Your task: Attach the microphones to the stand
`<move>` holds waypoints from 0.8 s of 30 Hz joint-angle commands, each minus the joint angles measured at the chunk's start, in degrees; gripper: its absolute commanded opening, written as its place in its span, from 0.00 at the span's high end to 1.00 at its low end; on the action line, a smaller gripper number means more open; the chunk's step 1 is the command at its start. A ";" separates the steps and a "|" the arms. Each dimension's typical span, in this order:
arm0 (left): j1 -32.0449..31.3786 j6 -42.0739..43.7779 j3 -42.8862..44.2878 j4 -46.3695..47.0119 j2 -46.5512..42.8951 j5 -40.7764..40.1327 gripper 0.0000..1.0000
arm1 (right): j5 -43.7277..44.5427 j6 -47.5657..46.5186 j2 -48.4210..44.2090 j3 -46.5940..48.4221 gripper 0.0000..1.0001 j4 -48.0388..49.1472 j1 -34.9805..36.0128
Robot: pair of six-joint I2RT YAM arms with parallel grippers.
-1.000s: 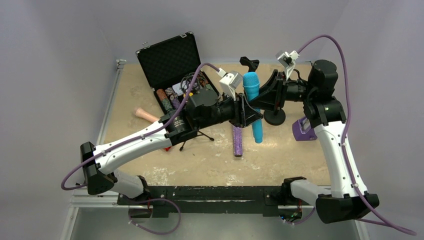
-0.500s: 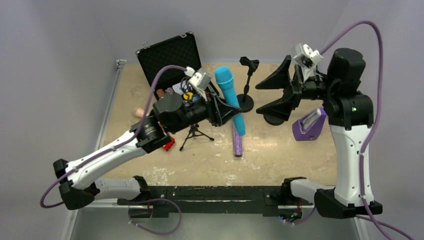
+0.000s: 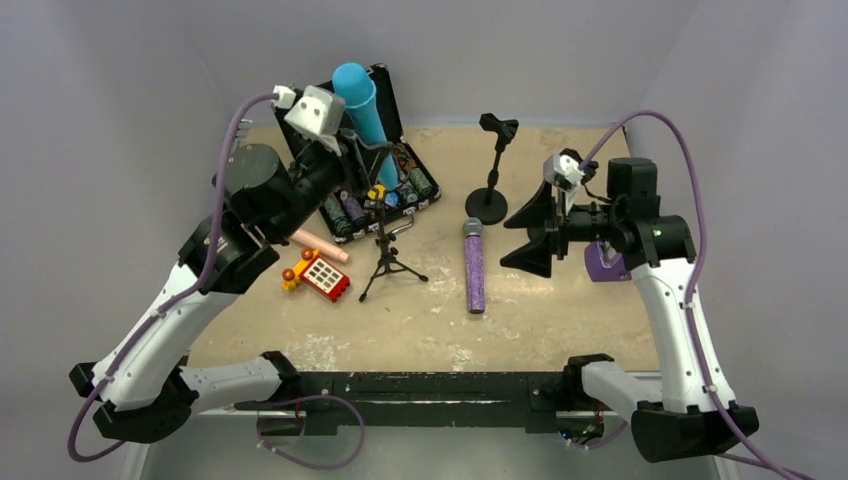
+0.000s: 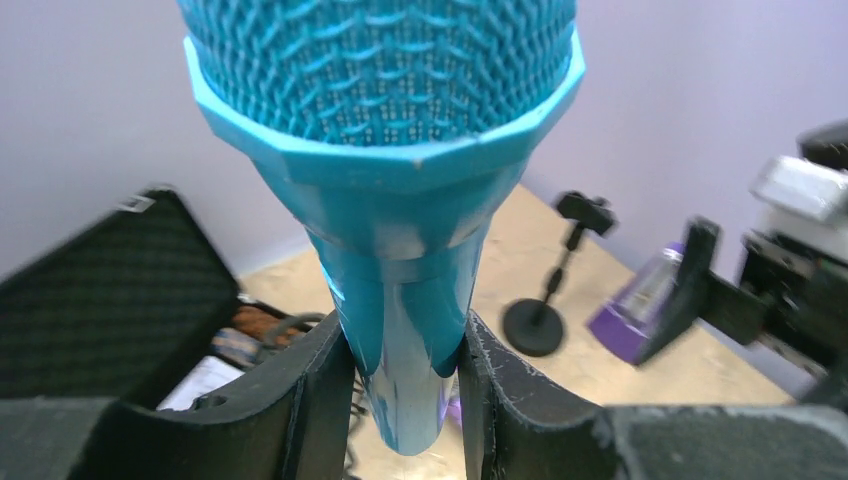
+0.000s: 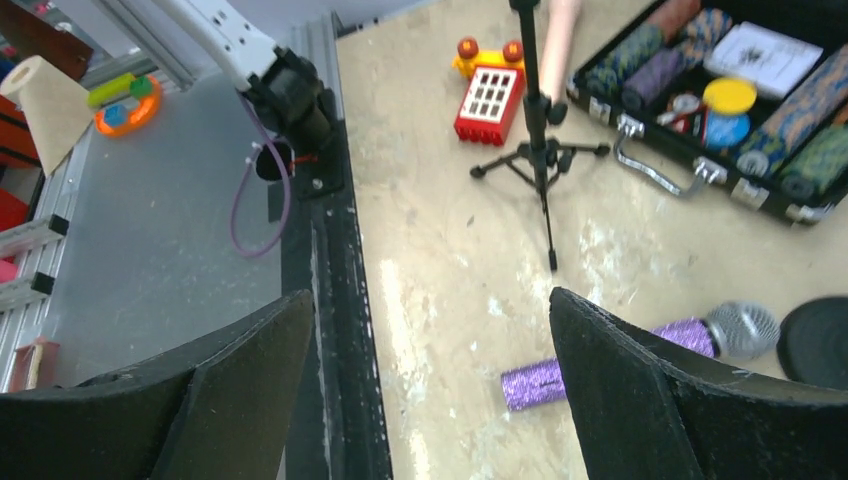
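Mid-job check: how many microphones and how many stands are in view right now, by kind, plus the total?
Microphones: 3 (blue microphone, purple microphone, pink microphone)
Stands: 3 (tripod stand, two round-base stands)
Total: 6

Left hand [image 3: 364,148] gripping blue microphone [image 3: 358,100] head-up, purple microphone [image 3: 474,268] flat on table [image 3: 560,320], right hand [image 3: 527,232] spread
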 commanded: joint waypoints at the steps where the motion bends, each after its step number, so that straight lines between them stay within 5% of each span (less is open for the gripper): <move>1: 5.06 8.35 6.39 -1.83 6.03 -5.61 1.00 | 0.65 -8.22 -0.97 -6.05 0.08 1.90 -0.14; 6: 8.89 7.91 8.83 0.46 10.64 -2.99 1.00 | -0.26 -15.11 -1.61 -12.76 0.08 -0.19 -0.16; 15: 11.57 5.53 8.16 2.53 13.96 0.41 1.00 | -0.94 -14.18 -4.02 -20.88 0.07 5.84 -0.13; 24: 13.15 2.68 -0.26 7.69 13.64 2.96 1.00 | -0.97 -15.84 -2.62 -22.54 0.07 5.33 -0.13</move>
